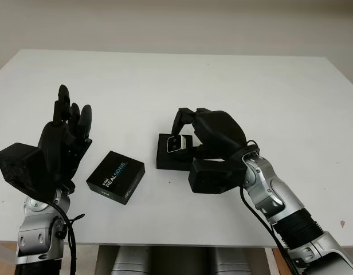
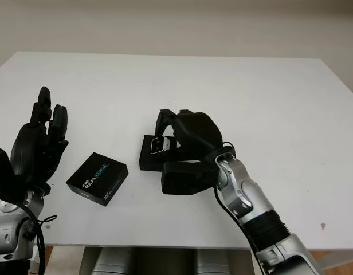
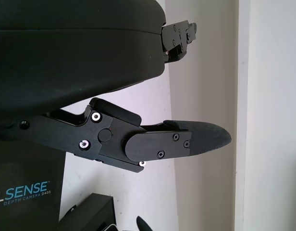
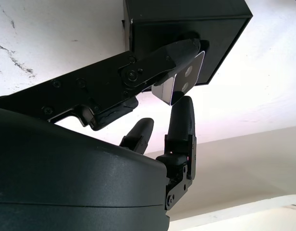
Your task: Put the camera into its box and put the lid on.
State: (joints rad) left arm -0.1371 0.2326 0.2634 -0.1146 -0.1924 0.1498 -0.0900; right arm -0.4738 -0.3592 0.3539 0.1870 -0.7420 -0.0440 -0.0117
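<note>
At the lower left of the head view we see our left hand (image 1: 65, 134), black and three-fingered, raised above the white table (image 1: 165, 80) with its fingers pointing up and holding nothing. Just right of it, low in the frame, lies the flat black square lid printed with white "RealSense" lettering (image 1: 116, 177), resting on the table at a slant and well clear of either hand. Further right, near the centre, sits the open black cardboard box (image 1: 168, 153), and directly over it our right hand (image 1: 191, 129) has its fingers closed around the small silver rectangular camera (image 1: 176, 143); the right wrist view shows one finger (image 4: 179, 53) on one face of the camera and another (image 4: 181, 118) on the opposite side, pinching it at the box mouth. We judge the camera to be light and rigid, with smooth metal sides that could slip, and a glass front face best kept off the pads, so the narrow edges are the place to grip. The lid looks like stiff, light card; we would take it by two opposite edges, since it lies flat and offers little to get under.
</note>
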